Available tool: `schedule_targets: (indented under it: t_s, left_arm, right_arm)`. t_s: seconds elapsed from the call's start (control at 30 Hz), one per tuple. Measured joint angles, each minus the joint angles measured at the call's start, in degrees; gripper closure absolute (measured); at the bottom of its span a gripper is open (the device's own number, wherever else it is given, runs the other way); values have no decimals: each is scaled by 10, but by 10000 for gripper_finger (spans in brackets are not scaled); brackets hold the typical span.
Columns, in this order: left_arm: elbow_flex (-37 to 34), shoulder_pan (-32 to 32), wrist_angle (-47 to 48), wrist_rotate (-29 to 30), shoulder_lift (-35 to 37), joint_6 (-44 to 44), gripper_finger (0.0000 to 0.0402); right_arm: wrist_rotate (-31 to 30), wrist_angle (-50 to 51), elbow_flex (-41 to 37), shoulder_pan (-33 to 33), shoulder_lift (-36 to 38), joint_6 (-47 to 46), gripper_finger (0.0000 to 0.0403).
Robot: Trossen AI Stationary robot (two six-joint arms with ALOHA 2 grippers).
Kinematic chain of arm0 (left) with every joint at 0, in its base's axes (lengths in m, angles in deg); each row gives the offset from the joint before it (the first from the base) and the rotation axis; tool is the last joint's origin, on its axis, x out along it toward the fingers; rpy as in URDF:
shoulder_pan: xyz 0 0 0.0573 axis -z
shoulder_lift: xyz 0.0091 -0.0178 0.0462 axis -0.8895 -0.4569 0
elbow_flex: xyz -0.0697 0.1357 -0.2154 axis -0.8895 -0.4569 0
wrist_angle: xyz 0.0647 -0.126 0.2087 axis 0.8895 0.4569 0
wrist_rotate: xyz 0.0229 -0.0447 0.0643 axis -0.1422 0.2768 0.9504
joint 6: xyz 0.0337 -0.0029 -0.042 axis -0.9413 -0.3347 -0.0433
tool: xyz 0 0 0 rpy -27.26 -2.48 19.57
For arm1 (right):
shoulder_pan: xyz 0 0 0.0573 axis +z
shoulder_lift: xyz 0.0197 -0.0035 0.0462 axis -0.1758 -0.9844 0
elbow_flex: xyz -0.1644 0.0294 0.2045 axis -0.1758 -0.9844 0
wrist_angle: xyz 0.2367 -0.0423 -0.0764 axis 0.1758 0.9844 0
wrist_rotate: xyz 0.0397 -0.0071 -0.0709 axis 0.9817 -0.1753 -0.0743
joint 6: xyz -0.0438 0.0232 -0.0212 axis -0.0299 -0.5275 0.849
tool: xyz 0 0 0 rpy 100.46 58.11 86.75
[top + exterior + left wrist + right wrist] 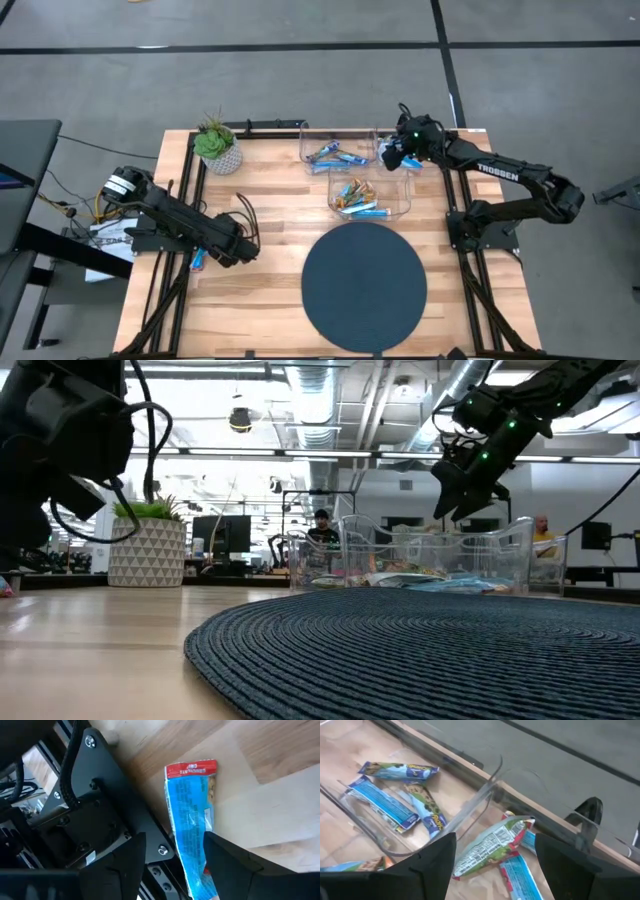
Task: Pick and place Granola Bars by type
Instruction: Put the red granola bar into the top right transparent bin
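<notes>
- hovered low at the wooden table's (270,200) left edge: left gripper (232,252), dark fingers (227,857) spread apart, nothing held.
- lay flat on the wood by the black frame rail, between those parted fingers: one light-blue wrapped granola bar with a red end (192,820), also glimpsed just beside the gripper from above (197,261).
- hung over the far right corner above the clear plastic bins: right gripper (396,156), fingers (437,857) wide apart, nothing gripped.
- sat below it in the rightmost clear bin (582,827): a pale green-white wrapped bar with red trim (492,845) atop a blue one (520,875).
- rested in the neighbouring far clear bin (335,135): several shiny blue wrapped bars (395,795), seen from overhead too (335,155).
- held in the nearer clear bin (400,205): a mix of orange-brown and blue wrapped bars (357,196).
- spread across the near middle of the table: round dark-blue woven mat (364,286).
- stood at the far left corner: small green plant in a white patterned pot (217,145).
</notes>
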Motion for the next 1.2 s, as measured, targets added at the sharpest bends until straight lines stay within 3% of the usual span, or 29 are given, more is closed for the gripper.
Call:
schedule_targets:
  t_s: [0.37, 0.77, 1.2]
  left_arm:
    - [-27, 0, -98, -7, 0, -12, 209]
    - [-44, 0, -91, -12, 0, 22, 212]
    - [-46, 11, -90, 25, -1, 52, 296]
  right_arm:
    - [0, -18, 0, 15, 0, 0, 138]
    - [-1, -30, 0, 25, 0, 0, 138]
    - [0, -46, 0, 25, 0, -1, 138]
